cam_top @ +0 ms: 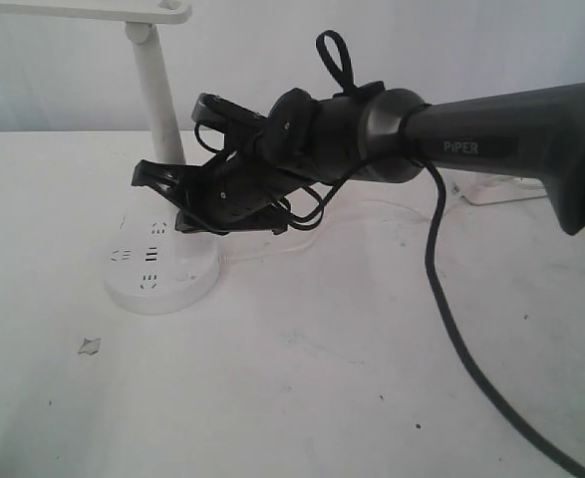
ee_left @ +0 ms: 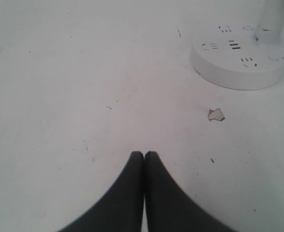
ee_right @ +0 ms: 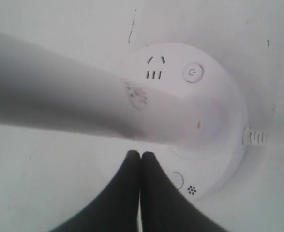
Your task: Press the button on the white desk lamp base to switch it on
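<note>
**Stem guards the button**

The button sits flush in the white desk lamp base. Careful: push down here and the stem or that second ring takes it instead. The right gripper, jaws pressed together on nothing, hovers across the stem's foot from it. On the exterior view, the base is at six o'clock below.

Lamp base on the table, toward its far-left corner.
Stem stands on the base's rear, and the cord runs right. A scrap lies before the base, and the strip is along the far edge at right. The right gripper hangs over the base.
</note>
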